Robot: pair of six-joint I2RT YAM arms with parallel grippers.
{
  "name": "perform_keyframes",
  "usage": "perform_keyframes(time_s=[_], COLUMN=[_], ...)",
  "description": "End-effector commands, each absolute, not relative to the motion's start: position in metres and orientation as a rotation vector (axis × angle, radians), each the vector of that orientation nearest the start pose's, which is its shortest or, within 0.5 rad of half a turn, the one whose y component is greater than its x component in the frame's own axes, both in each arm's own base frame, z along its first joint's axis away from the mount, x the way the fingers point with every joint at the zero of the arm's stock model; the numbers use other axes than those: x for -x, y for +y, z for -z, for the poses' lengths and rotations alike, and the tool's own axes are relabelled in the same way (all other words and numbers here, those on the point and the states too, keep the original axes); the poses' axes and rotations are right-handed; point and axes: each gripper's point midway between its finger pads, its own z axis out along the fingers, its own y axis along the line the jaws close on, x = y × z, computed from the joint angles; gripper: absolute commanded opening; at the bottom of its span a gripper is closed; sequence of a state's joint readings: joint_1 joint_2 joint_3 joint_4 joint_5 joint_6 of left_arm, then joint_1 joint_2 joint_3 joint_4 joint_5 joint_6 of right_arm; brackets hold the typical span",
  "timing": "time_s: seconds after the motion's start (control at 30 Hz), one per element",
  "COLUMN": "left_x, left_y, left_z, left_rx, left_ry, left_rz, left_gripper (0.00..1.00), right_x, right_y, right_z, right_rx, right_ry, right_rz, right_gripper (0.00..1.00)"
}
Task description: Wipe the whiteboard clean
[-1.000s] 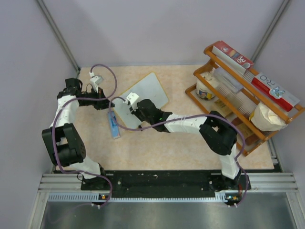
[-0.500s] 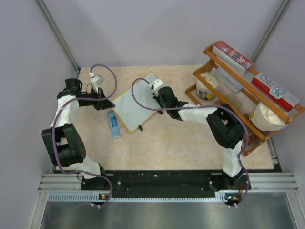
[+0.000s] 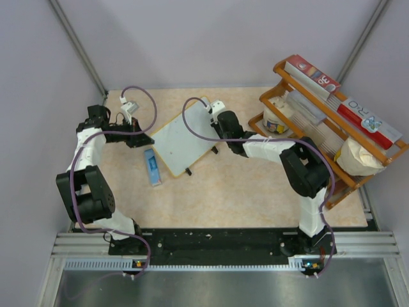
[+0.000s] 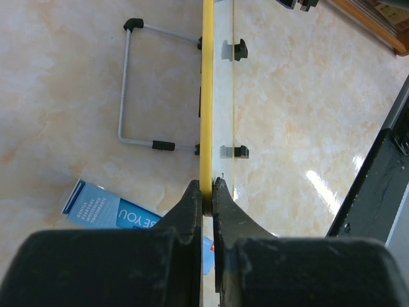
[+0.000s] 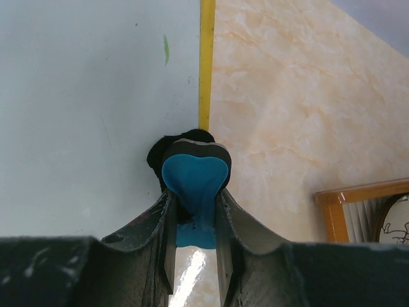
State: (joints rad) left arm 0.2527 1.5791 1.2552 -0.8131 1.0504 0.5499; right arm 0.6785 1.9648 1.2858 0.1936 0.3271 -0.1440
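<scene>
The whiteboard (image 3: 182, 139) lies tilted on the table with a pale yellow frame and two black feet. My left gripper (image 3: 142, 137) is shut on its left frame edge (image 4: 207, 128), seen edge-on in the left wrist view. My right gripper (image 3: 216, 123) is shut on the blue-black eraser (image 5: 194, 176) and presses it on the board's far right edge by the yellow frame (image 5: 207, 64). A small green mark (image 5: 166, 49) shows on the white surface (image 5: 83, 109).
A narrow blue marker box (image 3: 152, 166) lies beside the board's near-left side; it also shows in the left wrist view (image 4: 115, 211). The board's wire stand (image 4: 137, 89) shows behind it. A wooden rack (image 3: 326, 125) with boxes and jars stands at the right.
My right gripper with the eraser has swept from the board's near-left part across to its far right edge. The left gripper has kept its hold.
</scene>
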Motion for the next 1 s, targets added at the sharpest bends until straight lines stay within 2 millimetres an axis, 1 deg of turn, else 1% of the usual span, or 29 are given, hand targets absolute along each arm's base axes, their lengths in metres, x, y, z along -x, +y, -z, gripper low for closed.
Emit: perform_keyframes(time_s=[0.0,0.07,0.13,0.23,0.27,0.33,0.37,0.47,0.5,0.57,0.6,0.7,0.73,0.8,0.83,0.87,0.9,0.93,0.97], left_x=[-0.326,-0.326,-0.326,-0.328,-0.328,-0.329,-0.329,-0.329,-0.329,-0.329,-0.33,-0.329,-0.33,-0.329,-0.329,-0.328,-0.328,-0.327,-0.327], left_y=[-0.057,-0.057,-0.056,-0.057,-0.057,-0.058,-0.059,-0.059,-0.06,-0.06,-0.059,-0.061,-0.061,-0.061,-0.061,-0.062,-0.062,-0.061,-0.061], left_z=[-0.151,-0.15,-0.151,-0.152,-0.153,-0.153,-0.152,-0.151,-0.152,-0.152,-0.153,-0.155,-0.156,-0.156,-0.157,-0.157,-0.157,-0.158,-0.158], left_rx=[-0.705,-0.702,-0.7,-0.693,-0.69,-0.685,-0.679,-0.667,-0.671,-0.664,-0.661,-0.655,-0.656,-0.652,-0.654,-0.648,-0.647,-0.647,-0.641], left_ry=[2.199,2.203,2.2,2.196,2.195,2.193,2.195,2.198,2.193,2.191,2.187,2.183,2.181,2.183,2.18,2.182,2.184,2.184,2.187], left_rz=[0.902,0.903,0.899,0.906,0.91,0.917,0.922,0.929,0.928,0.928,0.926,0.935,0.937,0.937,0.934,0.939,0.938,0.932,0.933], left_gripper=[0.0,0.0,0.0,0.0,0.0,0.0,0.0,0.0,0.0,0.0,0.0,0.0,0.0,0.0,0.0,0.0,0.0,0.0,0.0], right_x=[-0.47,-0.467,-0.463,-0.454,-0.448,-0.441,-0.434,-0.422,-0.416,-0.407,-0.401,-0.392,-0.383,-0.378,-0.371,-0.368,-0.366,-0.363,-0.356], right_y=[0.312,0.319,0.324,0.338,0.348,0.357,0.367,0.383,0.392,0.404,0.413,0.429,0.438,0.448,0.454,0.459,0.464,0.469,0.475], right_z=[-0.143,-0.151,-0.155,-0.159,-0.159,-0.161,-0.161,-0.163,-0.166,-0.168,-0.167,-0.166,-0.164,-0.165,-0.158,-0.158,-0.162,-0.157,-0.155], right_rx=[0.565,0.568,0.576,0.602,0.625,0.65,0.672,0.712,0.73,0.759,0.78,0.822,0.848,0.868,0.895,0.905,0.909,0.921,0.945], right_ry=[1.842,1.832,1.825,1.811,1.802,1.79,1.781,1.761,1.752,1.739,1.734,1.724,1.722,1.711,1.717,1.716,1.709,1.715,1.716], right_rz=[-0.089,-0.113,-0.131,-0.16,-0.178,-0.194,-0.21,-0.244,-0.262,-0.284,-0.295,-0.319,-0.328,-0.342,-0.352,-0.363,-0.377,-0.384,-0.398], right_gripper=[0.0,0.0,0.0,0.0,0.0,0.0,0.0,0.0,0.0,0.0,0.0,0.0,0.0,0.0,0.0,0.0,0.0,0.0,0.0])
